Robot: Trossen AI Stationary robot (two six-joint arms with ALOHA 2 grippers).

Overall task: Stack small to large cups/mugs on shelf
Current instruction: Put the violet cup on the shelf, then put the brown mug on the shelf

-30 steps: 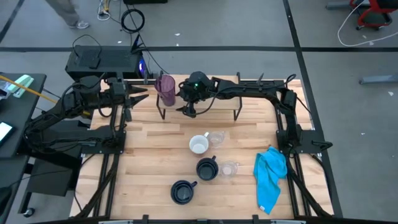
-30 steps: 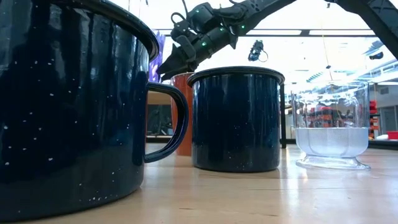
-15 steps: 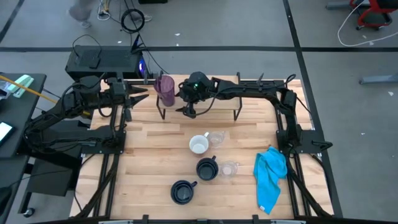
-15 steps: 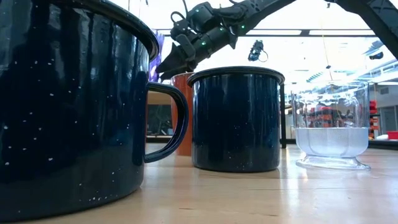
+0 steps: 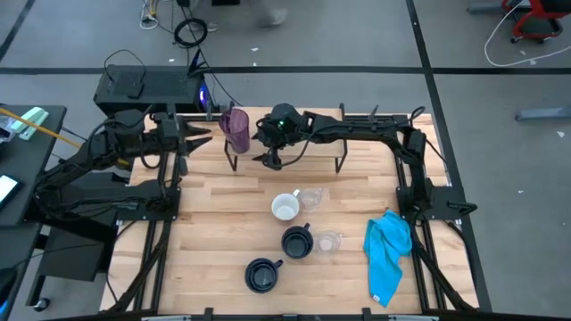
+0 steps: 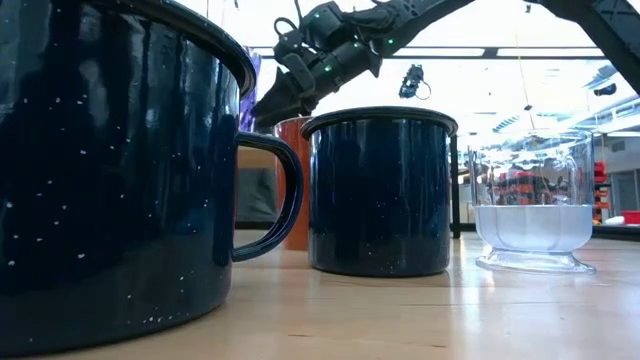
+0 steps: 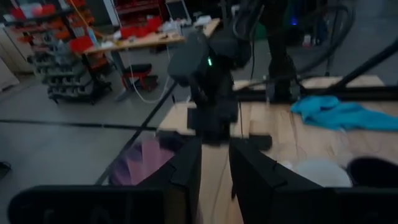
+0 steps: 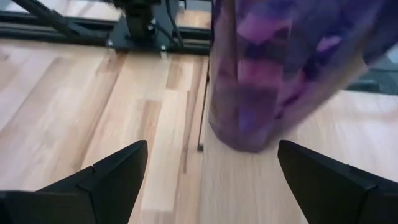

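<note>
A translucent purple tumbler (image 5: 236,127) (image 8: 280,68) stands upright on its base at the left end of the light-wood shelf (image 5: 308,143) (image 8: 261,186). My right gripper (image 5: 260,141) (image 8: 211,146) hovers open just right of it, fingers wide apart and slanting down toward it without touching. My left gripper (image 5: 200,135) (image 7: 216,149) waits at the far left, a narrow gap between its fingers, nothing in it. On the table stand an orange-brown mug (image 5: 285,208), two navy mugs (image 5: 296,242) (image 5: 261,275) and two clear glasses (image 5: 310,197) (image 5: 329,242).
A bright blue cloth (image 5: 388,250) lies crumpled near the table's right edge. A black box (image 5: 147,89) sits beyond the far left corner. The shelf's thin black legs (image 8: 200,124) stand on the table below the tumbler. Bare wood lies along the table's left side.
</note>
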